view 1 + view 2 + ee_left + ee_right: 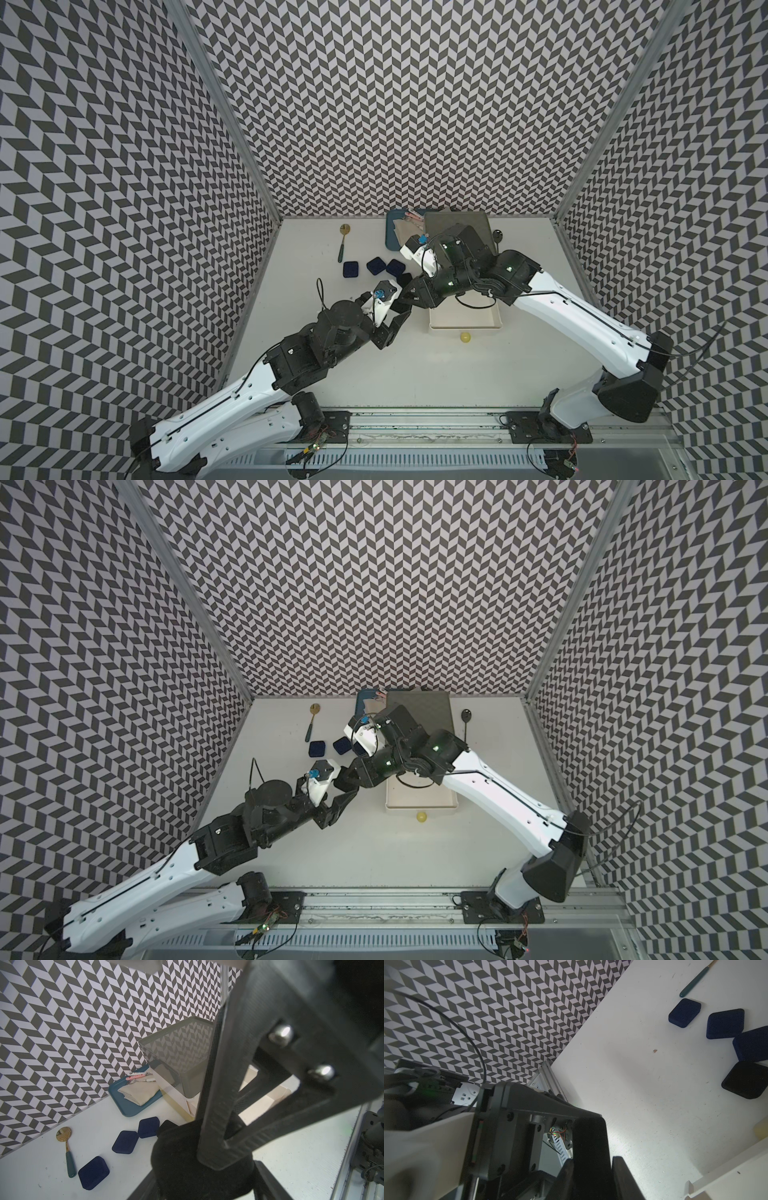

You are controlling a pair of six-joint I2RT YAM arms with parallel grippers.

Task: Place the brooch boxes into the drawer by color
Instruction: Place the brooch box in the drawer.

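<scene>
A black brooch box hangs above the table between both grippers. My left gripper is shut on it. My right gripper is shut on the same box, seen edge-on there. In a top view the two grippers meet at mid-table, left gripper and right gripper. On the table lie three navy boxes and another black one. The drawer chest stands at the back, with its white drawer pulled open.
A blue tray with a napkin and cutlery sits left of the chest. A gold spoon with a green handle lies at the far left and a black spoon right of the chest. A yellowish knob sticks out before the open drawer.
</scene>
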